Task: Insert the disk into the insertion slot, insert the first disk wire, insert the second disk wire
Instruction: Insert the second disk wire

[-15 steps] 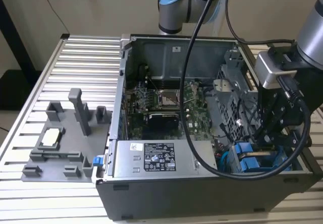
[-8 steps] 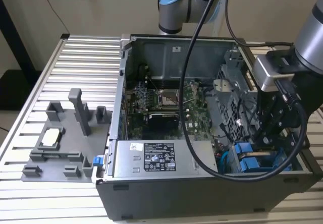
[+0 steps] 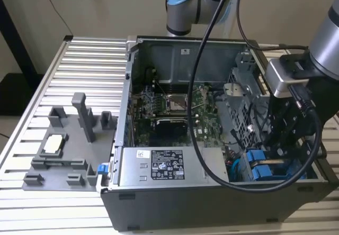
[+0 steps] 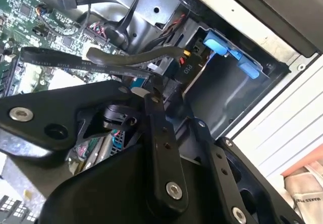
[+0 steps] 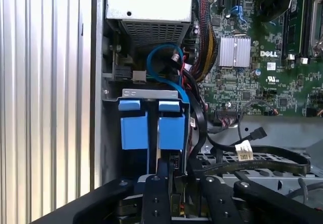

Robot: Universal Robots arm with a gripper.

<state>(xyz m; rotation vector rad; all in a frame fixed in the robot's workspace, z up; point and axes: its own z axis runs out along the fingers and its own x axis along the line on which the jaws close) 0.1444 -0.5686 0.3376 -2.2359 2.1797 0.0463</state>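
The disk's blue carrier frame (image 5: 133,128) sits inside the insertion slot (image 5: 151,94) of the grey sheet-metal drive cage, its two blue tabs side by side; the drive body is hidden. In the exterior view the disk (image 3: 258,163) lies at the case's front right corner, directly under my gripper (image 3: 280,145). In both wrist views my gripper (image 5: 165,166) (image 4: 149,88) hangs just behind the blue frame (image 4: 222,47), its fingers partly open beside a flat black disk wire (image 5: 252,164) (image 4: 75,60) that loops away over the cage.
A silver power-supply box (image 3: 164,166) lies beside the cage. The green motherboard (image 3: 175,108) fills the case floor. A blue cable loop (image 5: 161,50) and bundled wires crowd the space beside the cage. A grey fixture tray (image 3: 63,145) stands on the ribbed table on the exterior view's left.
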